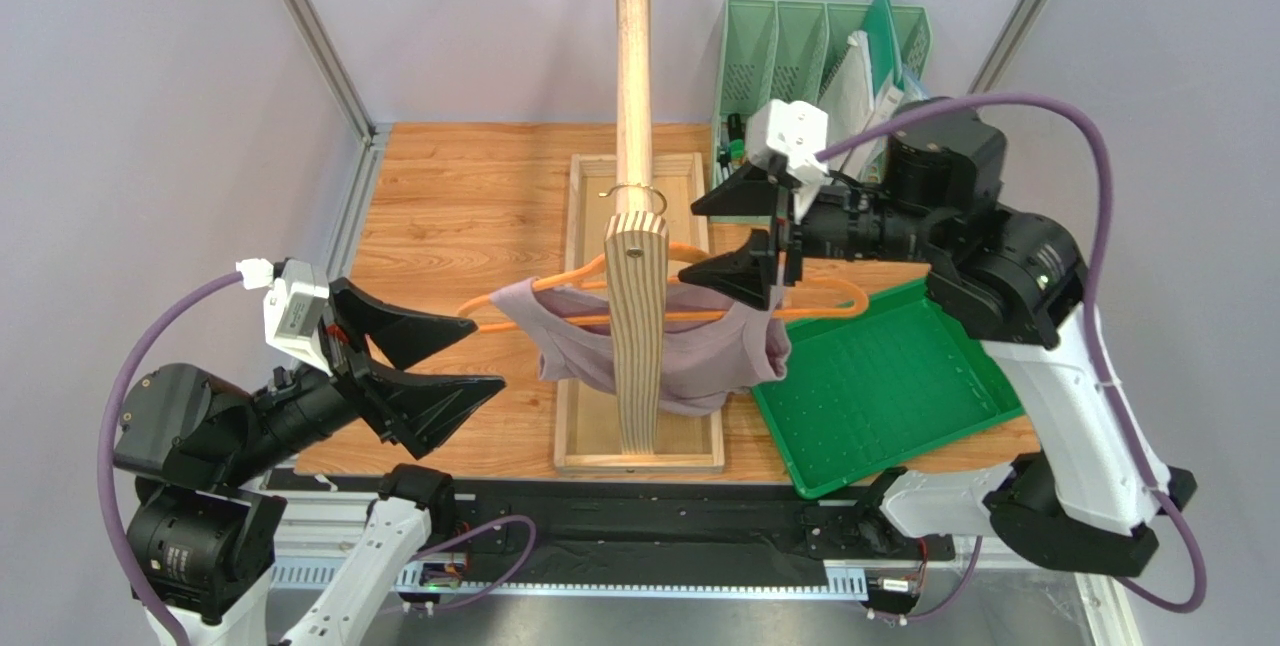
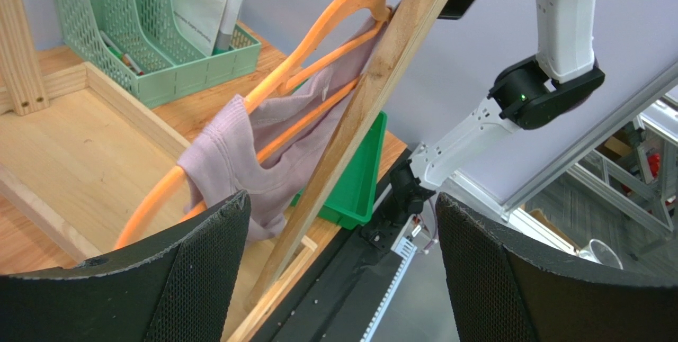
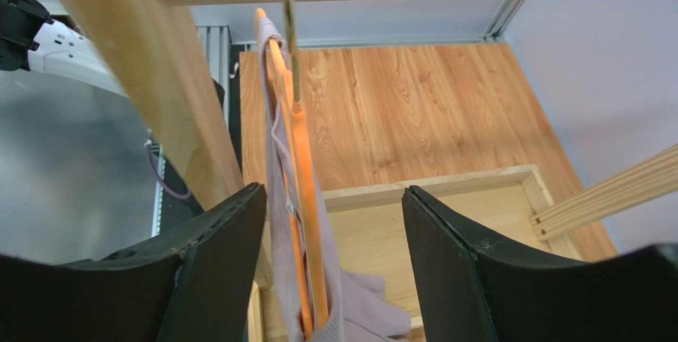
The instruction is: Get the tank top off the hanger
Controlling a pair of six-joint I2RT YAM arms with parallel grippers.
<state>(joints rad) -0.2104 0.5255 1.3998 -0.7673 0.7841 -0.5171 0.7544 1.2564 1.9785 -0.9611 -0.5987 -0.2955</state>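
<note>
The tank top (image 1: pixel 684 361) hangs dead centre in the top view, draped on the orange hanger (image 1: pixel 508 291), with the fabric bunched toward the lower right and a strap up on the hanger's left-of-frame shoulder. The hanger's metal hook (image 1: pixel 639 196) loops over the rail of the wooden rack (image 1: pixel 637 331). The right gripper (image 1: pixel 747 241) sits at the hanger's right-of-frame arm with its fingers partly open. Its wrist view shows hanger and cloth between them, unpinched. The left gripper (image 1: pixel 481 357) hovers at the lower left, released and wide, close to the hanger's tip. A green tray (image 1: pixel 887 376) lies at the lower right, and a mint file organiser (image 1: pixel 796 46) stands at the top.
</note>
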